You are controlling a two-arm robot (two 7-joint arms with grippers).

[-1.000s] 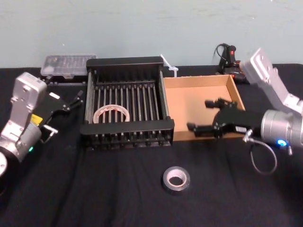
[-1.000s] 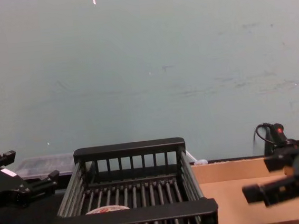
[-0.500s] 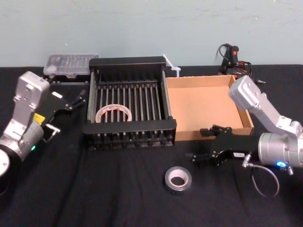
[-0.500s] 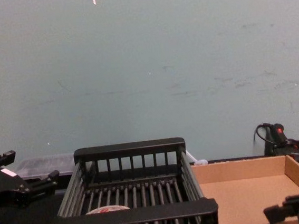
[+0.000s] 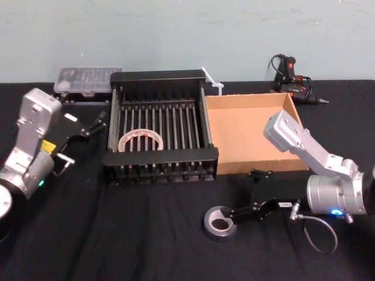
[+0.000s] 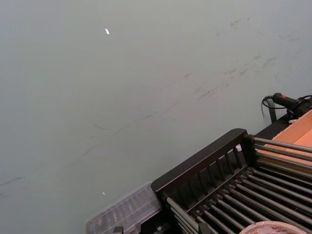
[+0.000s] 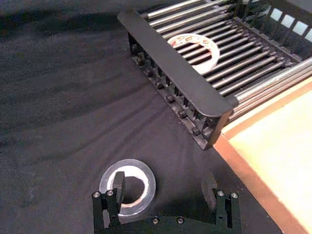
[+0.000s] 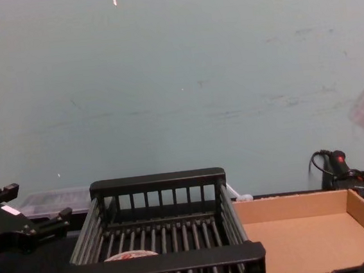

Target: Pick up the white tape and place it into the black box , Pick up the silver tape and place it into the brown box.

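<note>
**Right gripper at silver tape, white tape in crate**

The silver tape [image 5: 218, 222] lay flat on the black-covered tabletop [image 5: 146, 246], near the front edge and right of centre, in front of where the two boxes met. The right gripper [image 5: 246, 196] was low over it with fingers spread wide: one fingertip [image 7: 118, 183] sat within the roll's core and the other stood well outside the roll; contact could not be judged. The white tape [image 5: 140, 141] lay flat on the slats of the black box [image 5: 159, 157], toward its front left. The brown box [image 5: 246, 129] touched the crate's right side. The left gripper [image 5: 82, 140] hung left of the crate, fingers apart. A clear plastic case [image 5: 88, 79] and a glue gun [image 5: 287, 70] lay along the back edge.
</note>
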